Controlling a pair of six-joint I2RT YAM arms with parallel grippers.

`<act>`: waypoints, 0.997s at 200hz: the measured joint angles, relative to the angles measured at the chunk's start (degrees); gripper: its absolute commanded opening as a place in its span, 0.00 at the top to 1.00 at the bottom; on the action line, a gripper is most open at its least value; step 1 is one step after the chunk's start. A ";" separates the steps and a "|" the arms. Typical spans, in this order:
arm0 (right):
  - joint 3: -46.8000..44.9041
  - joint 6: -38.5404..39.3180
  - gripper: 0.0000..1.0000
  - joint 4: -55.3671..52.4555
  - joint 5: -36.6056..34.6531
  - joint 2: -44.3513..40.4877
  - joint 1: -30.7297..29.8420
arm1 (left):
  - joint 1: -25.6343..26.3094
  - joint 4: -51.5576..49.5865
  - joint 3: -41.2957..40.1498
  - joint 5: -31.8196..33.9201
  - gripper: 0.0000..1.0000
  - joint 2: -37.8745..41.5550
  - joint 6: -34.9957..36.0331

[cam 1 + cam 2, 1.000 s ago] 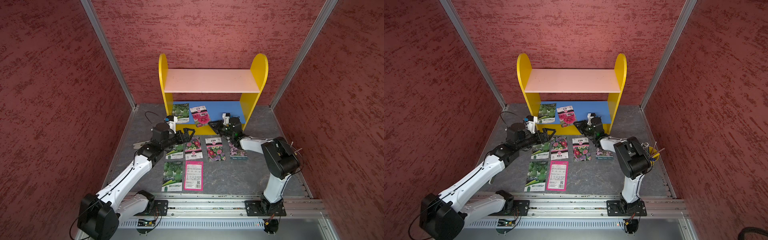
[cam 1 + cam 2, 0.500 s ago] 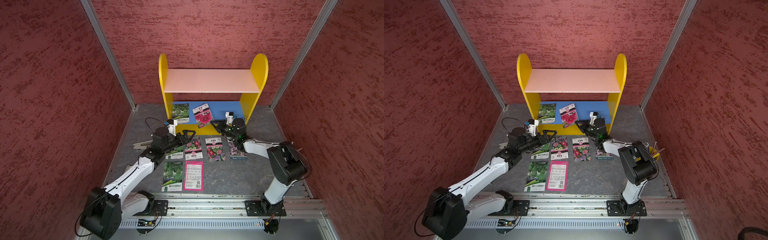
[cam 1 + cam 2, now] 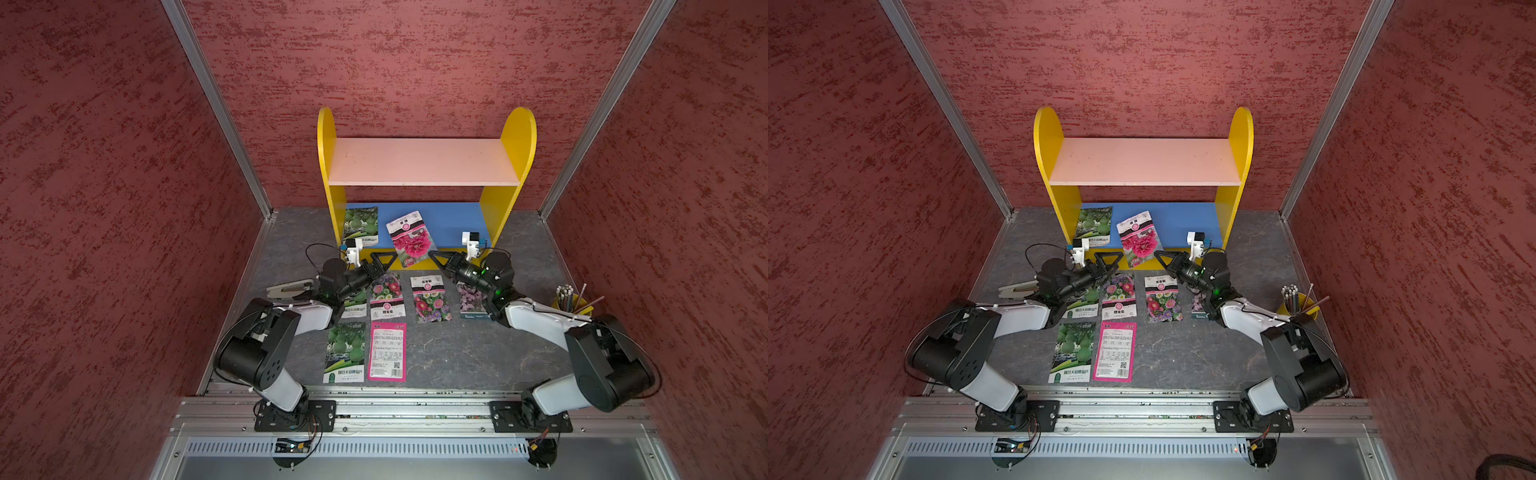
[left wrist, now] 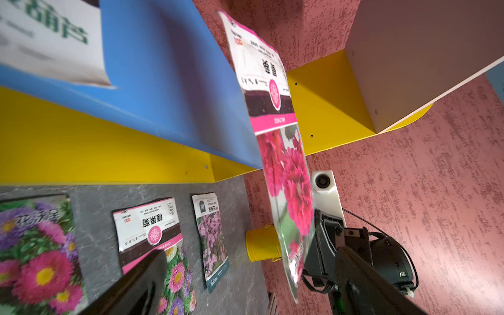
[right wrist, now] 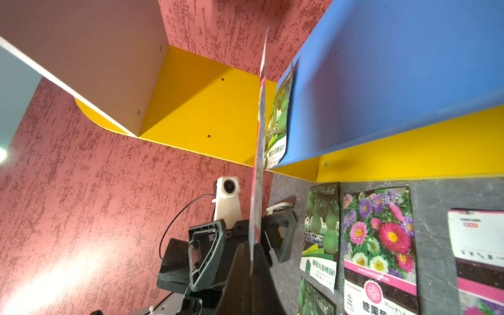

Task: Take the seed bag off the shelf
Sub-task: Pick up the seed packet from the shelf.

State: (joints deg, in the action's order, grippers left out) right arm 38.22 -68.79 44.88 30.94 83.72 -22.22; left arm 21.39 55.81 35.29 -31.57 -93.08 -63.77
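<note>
Pinching the seed bag (image 3: 409,241) by its near right corner, the right gripper (image 3: 432,254) is clamped on it. The bag slants above the front edge of the blue lower board of the shelf (image 3: 424,162). The left gripper (image 3: 384,259) hangs just left of the bag, jaws apart and empty. A green bag (image 3: 360,226) lies on the board's left end. Six packets (image 3: 430,299) lie on the grey table (image 3: 457,353) in front, partly under both arms. A pencil cup (image 3: 571,301) stands at the right. Red textured walls (image 3: 415,62) close three sides.
</note>
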 measured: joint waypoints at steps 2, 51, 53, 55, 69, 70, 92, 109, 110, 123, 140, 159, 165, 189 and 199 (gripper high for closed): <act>-0.11 0.02 1.00 0.00 0.00 -0.22 -0.07 | 0.07 0.22 0.17 0.04 0.06 -0.22 -0.11; -0.63 0.02 1.00 0.13 0.39 -2.08 -0.61 | 1.49 5.11 4.37 -0.15 0.40 -1.86 -2.43; -0.63 0.02 1.00 0.11 0.39 -2.08 -0.63 | 1.49 5.33 4.50 -0.26 0.42 -1.97 -2.95; -0.63 0.02 1.00 0.11 0.39 -2.08 -0.63 | 1.53 5.46 4.68 -0.26 0.45 -2.10 -2.69; -0.63 0.02 1.00 0.13 0.42 -2.08 -0.81 | 1.73 6.45 5.44 -0.61 0.62 -2.99 -3.39; -0.63 0.02 1.00 0.13 0.42 -2.08 -0.81 | 1.73 6.56 5.46 -0.70 0.62 -3.06 -3.34; -0.63 0.04 1.00 0.11 0.44 -2.08 -0.96 | 1.77 7.45 5.75 -1.18 0.79 -4.04 -4.48; -0.63 0.02 1.00 0.13 0.44 -2.08 -1.14 | 1.84 7.45 5.84 -1.31 0.86 -4.13 -4.74; -0.63 0.04 1.00 0.13 0.44 -2.08 -1.16 | 1.84 7.50 5.84 -1.33 0.87 -4.13 -4.76; -0.63 0.04 1.00 0.13 0.44 -2.08 -1.20 | 1.88 7.65 5.92 -1.44 0.92 -4.13 -4.90; -0.63 0.07 1.00 0.11 0.42 -2.08 -1.22 | 1.88 7.61 5.95 -1.62 0.98 -4.11 -5.05; -0.63 0.20 1.00 0.11 0.48 -2.08 -1.22 | 1.84 7.54 5.97 -1.92 1.00 -4.11 -4.96; -0.63 0.20 0.96 0.11 0.52 -2.08 -1.20 | 1.84 7.43 5.97 -2.01 1.00 -4.09 -4.96; -0.57 0.55 0.72 -0.07 1.05 -2.08 -1.25 | 1.84 5.79 5.97 -2.58 1.00 -3.26 -4.85; -0.52 0.61 0.62 -0.11 1.46 -2.08 -1.29 | 1.95 4.63 5.97 -3.02 1.00 -2.21 -4.57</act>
State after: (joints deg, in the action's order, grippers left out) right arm 37.69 -68.18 44.77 32.40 81.65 -23.51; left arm 23.33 60.45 41.25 -34.59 -95.29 -68.34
